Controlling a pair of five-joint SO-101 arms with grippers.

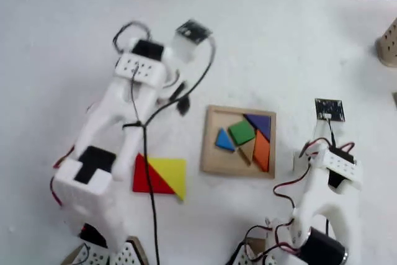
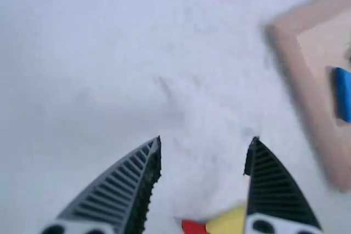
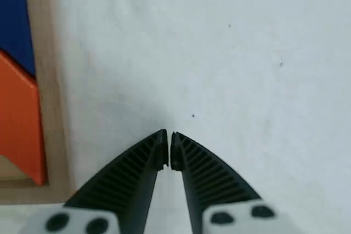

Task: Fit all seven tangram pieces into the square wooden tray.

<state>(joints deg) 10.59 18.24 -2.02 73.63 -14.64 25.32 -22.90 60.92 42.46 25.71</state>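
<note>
The square wooden tray (image 1: 208, 141) lies mid-table and holds a blue triangle (image 1: 224, 139), a green square (image 1: 242, 132), a purple piece (image 1: 260, 123) and an orange piece (image 1: 262, 150). A red triangle (image 1: 147, 179) and a yellow triangle (image 1: 171, 173) lie joined on the table left of the tray. My left gripper (image 2: 205, 141) is open over bare table, between those two triangles and the tray's corner (image 2: 296, 75), holding nothing. Just in front of it I see the red (image 2: 192, 227) and yellow (image 2: 227, 224) pieces. My right gripper (image 3: 169, 135) is shut and empty, just right of the tray rim (image 3: 52, 108), level with the orange piece (image 3: 19, 130).
The left arm (image 1: 124, 103) stretches over the table's left side, with black cables hanging beside it. A perforated wooden object (image 1: 388, 44) sits at the right edge. Wooden stands (image 1: 105, 254) and wiring crowd the front edge. White table spreads beyond the tray.
</note>
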